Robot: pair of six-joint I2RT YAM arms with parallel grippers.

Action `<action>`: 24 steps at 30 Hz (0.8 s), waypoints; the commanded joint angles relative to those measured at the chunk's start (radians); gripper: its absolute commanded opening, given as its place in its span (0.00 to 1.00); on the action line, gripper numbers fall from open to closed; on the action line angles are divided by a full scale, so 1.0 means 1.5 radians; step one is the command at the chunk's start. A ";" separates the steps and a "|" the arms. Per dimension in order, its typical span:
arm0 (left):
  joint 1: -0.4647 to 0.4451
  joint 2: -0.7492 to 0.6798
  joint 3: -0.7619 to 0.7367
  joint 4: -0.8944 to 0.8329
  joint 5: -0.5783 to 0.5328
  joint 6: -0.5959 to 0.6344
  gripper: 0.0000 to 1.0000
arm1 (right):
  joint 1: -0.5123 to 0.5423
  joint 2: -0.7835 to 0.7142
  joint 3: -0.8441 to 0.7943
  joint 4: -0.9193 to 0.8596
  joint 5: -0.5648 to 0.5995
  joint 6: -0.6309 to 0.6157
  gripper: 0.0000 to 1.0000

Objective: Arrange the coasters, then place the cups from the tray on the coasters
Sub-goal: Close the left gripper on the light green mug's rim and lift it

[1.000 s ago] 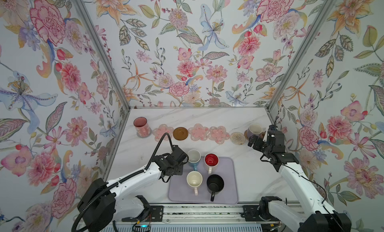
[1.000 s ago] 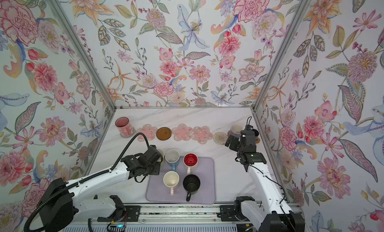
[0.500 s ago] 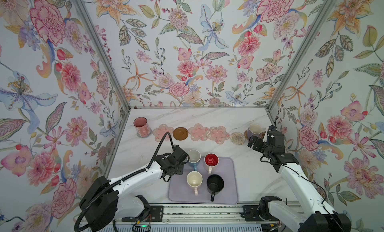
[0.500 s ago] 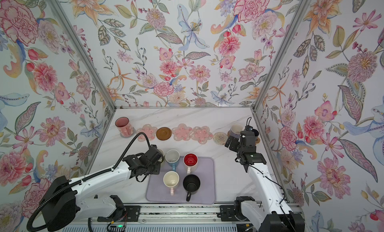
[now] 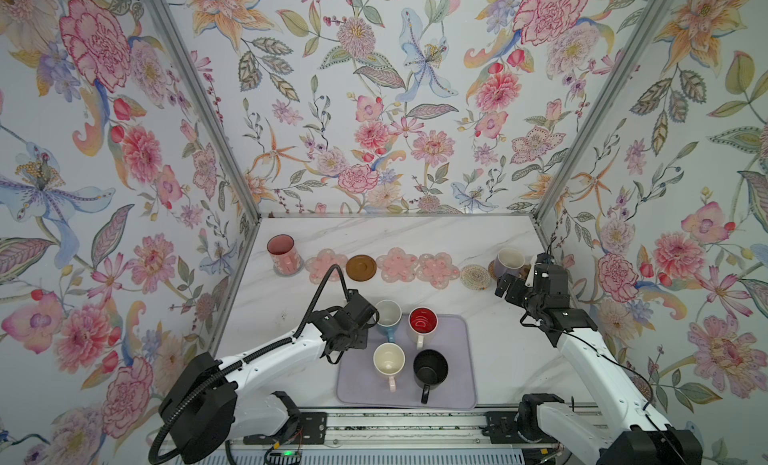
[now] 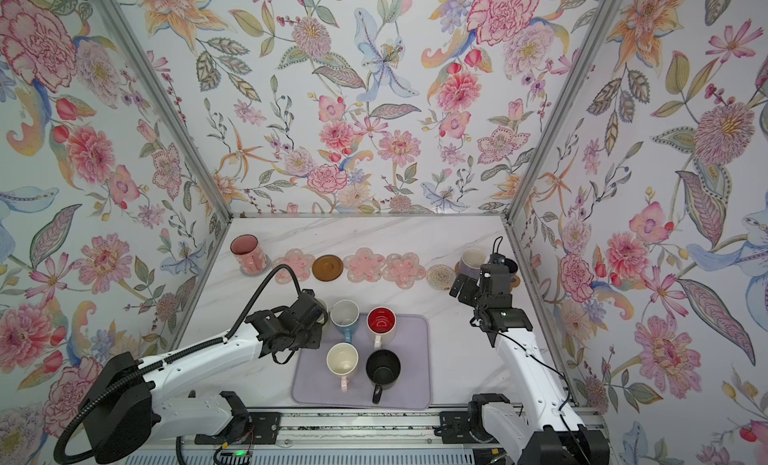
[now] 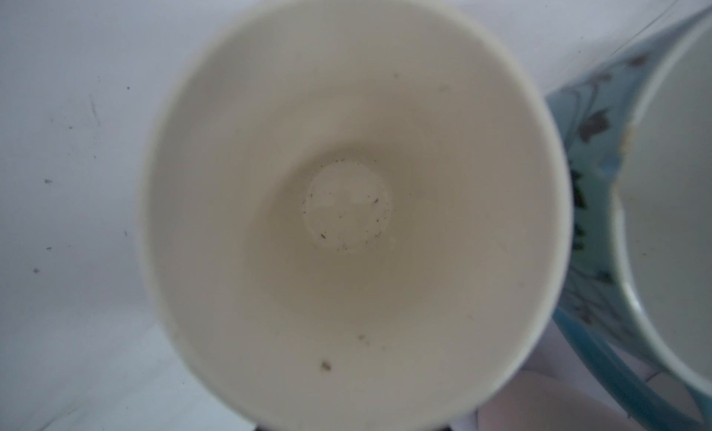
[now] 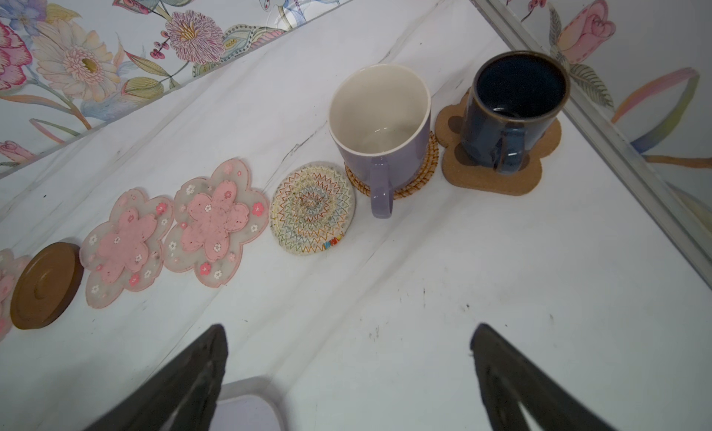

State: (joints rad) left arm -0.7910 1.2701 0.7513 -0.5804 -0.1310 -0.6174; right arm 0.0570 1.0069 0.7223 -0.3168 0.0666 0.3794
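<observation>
On the lavender tray [image 5: 457, 384] stand the blue cup [image 5: 388, 317], the red-lined white cup [image 5: 422, 321], the cream cup [image 5: 388, 359] and the black cup [image 5: 430, 367]. My left gripper [image 6: 316, 313] hangs over the tray's far left corner. It is right above a pale-lined cup [image 7: 346, 217] that stands beside the blue cup [image 7: 601, 178]. Its jaws are hidden. The coasters [image 5: 397, 265] lie in a row across the table. The pink cup [image 5: 282, 251], the lavender cup [image 8: 379, 113] and the navy cup [image 8: 516, 101] each stand on one. My right gripper [image 8: 348, 329] is open and empty, just short of the lavender cup.
The flowered side walls close in the table on both sides, and the navy cup stands close to the right wall's metal post [image 8: 601, 113]. A rail [image 5: 395, 429] runs along the front edge. Bare marble [image 5: 498, 350] lies between the tray and the right arm.
My left gripper has stayed in about the same place, close to the blue cup. The right gripper has hardly moved and has stayed open.
</observation>
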 commanded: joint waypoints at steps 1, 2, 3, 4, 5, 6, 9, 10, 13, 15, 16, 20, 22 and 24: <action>0.006 0.001 0.005 0.001 0.004 0.008 0.27 | 0.005 -0.010 -0.007 0.008 -0.004 0.006 0.99; 0.005 0.000 0.004 0.001 0.005 0.008 0.25 | 0.005 -0.011 -0.006 0.008 -0.004 0.006 0.99; 0.006 0.001 0.003 0.001 0.006 0.007 0.24 | 0.005 -0.010 -0.007 0.008 -0.004 0.006 0.99; 0.006 0.001 0.003 0.001 0.007 0.008 0.23 | 0.005 -0.010 -0.007 0.009 -0.004 0.006 0.99; 0.005 0.001 0.003 0.000 0.007 0.008 0.21 | 0.004 -0.011 -0.007 0.008 -0.004 0.005 0.99; 0.006 0.001 0.003 -0.001 0.007 0.008 0.19 | 0.005 -0.010 -0.007 0.009 -0.004 0.006 0.99; 0.007 -0.003 0.005 -0.005 0.004 0.007 0.12 | 0.005 -0.011 -0.007 0.007 -0.004 0.005 0.99; 0.007 -0.006 0.005 -0.006 0.003 0.007 0.09 | 0.005 -0.010 -0.007 0.008 -0.004 0.005 0.99; 0.007 -0.012 0.006 -0.013 -0.004 0.004 0.00 | 0.005 -0.012 -0.007 0.009 -0.004 0.006 0.99; 0.007 -0.017 0.006 -0.020 -0.008 0.002 0.00 | 0.005 -0.012 -0.008 0.011 -0.003 0.005 0.99; 0.007 -0.020 0.007 -0.024 -0.012 0.000 0.00 | 0.005 -0.010 -0.008 0.011 -0.004 0.006 0.99; 0.007 -0.039 0.007 -0.036 -0.027 -0.012 0.00 | 0.005 -0.009 -0.004 0.009 -0.005 0.005 0.99; 0.008 -0.057 0.004 -0.038 -0.032 -0.016 0.00 | 0.005 -0.009 -0.004 0.009 -0.006 0.006 0.99; 0.008 -0.075 0.004 -0.042 -0.035 -0.017 0.00 | 0.005 -0.010 -0.005 0.009 -0.006 0.008 0.99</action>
State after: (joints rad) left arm -0.7883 1.2190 0.7509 -0.6361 -0.1360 -0.6289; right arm 0.0570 1.0069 0.7223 -0.3164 0.0658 0.3794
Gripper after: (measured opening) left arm 0.165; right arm 0.992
